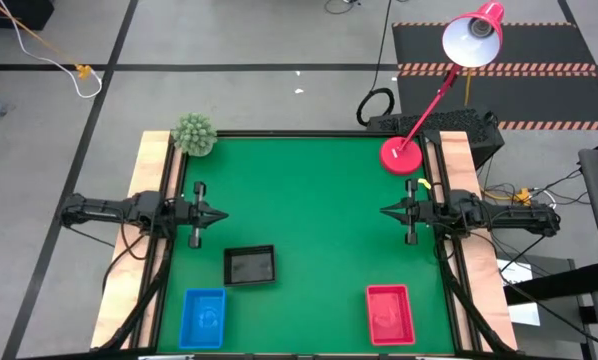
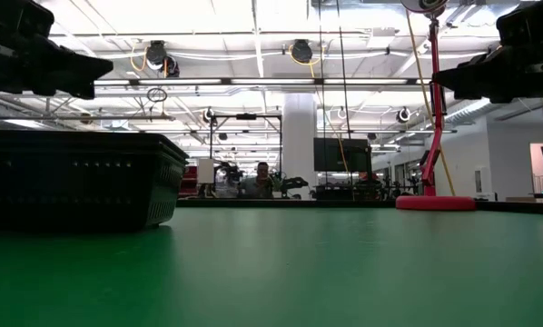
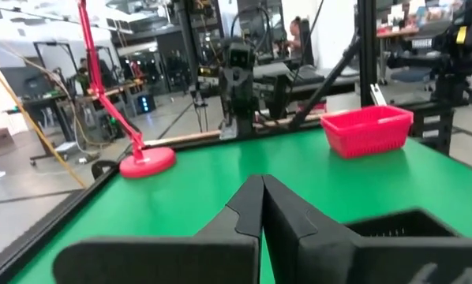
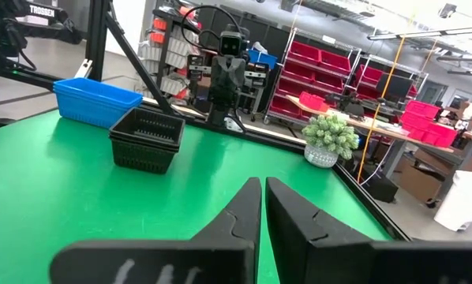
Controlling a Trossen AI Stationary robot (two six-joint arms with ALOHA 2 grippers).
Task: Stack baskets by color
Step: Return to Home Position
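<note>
Black baskets (image 1: 249, 265) sit nested in one stack on the green table, left of the middle; the right wrist view shows the black stack (image 4: 147, 138) resting on its base. A blue basket (image 1: 204, 317) stands at the near left and a red basket (image 1: 390, 314) at the near right. My left gripper (image 1: 222, 213) hovers shut over the table's left side, pointing level toward the right, with nothing in it. My right gripper (image 1: 383, 210) hovers shut over the right side, facing it, also holding nothing.
A red lamp's round base (image 1: 401, 156) stands on the table's far right corner, its arm leaning out past the edge. A small green plant (image 1: 193, 133) sits at the far left corner. Bare green mat lies between the two grippers.
</note>
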